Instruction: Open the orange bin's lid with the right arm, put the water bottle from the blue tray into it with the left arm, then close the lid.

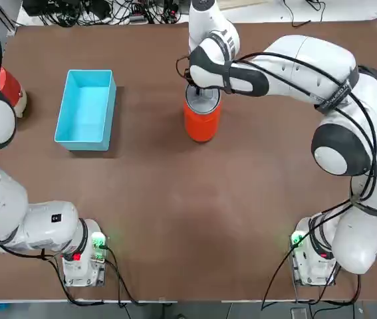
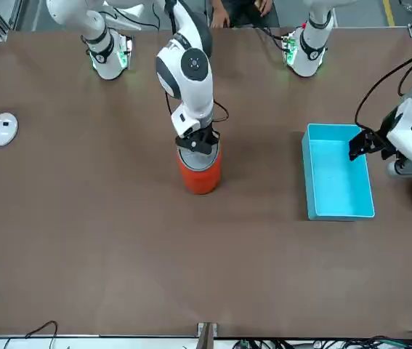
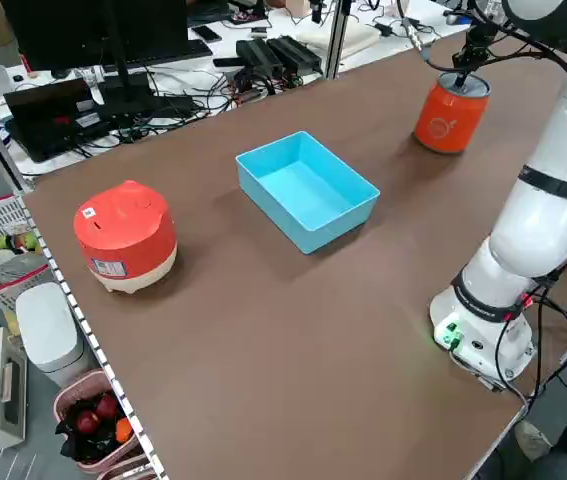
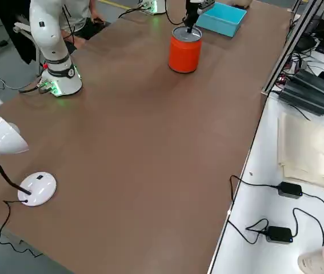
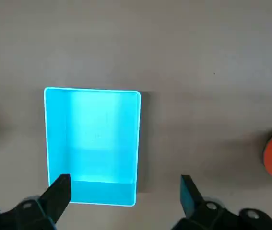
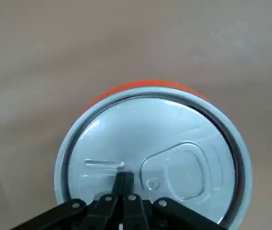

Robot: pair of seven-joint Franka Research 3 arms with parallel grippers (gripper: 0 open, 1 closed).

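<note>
The orange bin [image 1: 201, 119] [image 2: 200, 169] [image 3: 450, 115] stands upright at mid-table with its grey lid [image 6: 150, 153] [image 4: 186, 33] lying flat in the rim. My right gripper [image 6: 124, 179] [image 2: 197, 142] [image 1: 201, 93] is shut, its fingertips pressed together and resting on the lid beside a tab-shaped embossing. The blue tray [image 1: 87, 107] [image 2: 336, 180] [image 5: 92, 143] [image 3: 308, 190] holds nothing. My left gripper [image 5: 124, 191] [image 2: 362, 144] hovers open above the tray's end nearer the robot. The water bottle is out of view.
A red-and-white rounded appliance [image 1: 5, 86] [image 3: 125, 235] sits left of the tray near the table edge. A white desk lamp [image 2: 2, 129] [image 4: 33, 188] stands at the table's right side. Cables and boxes lie beyond the table's edge [image 4: 276, 74]. A person [image 2: 242, 11] is behind the arm bases.
</note>
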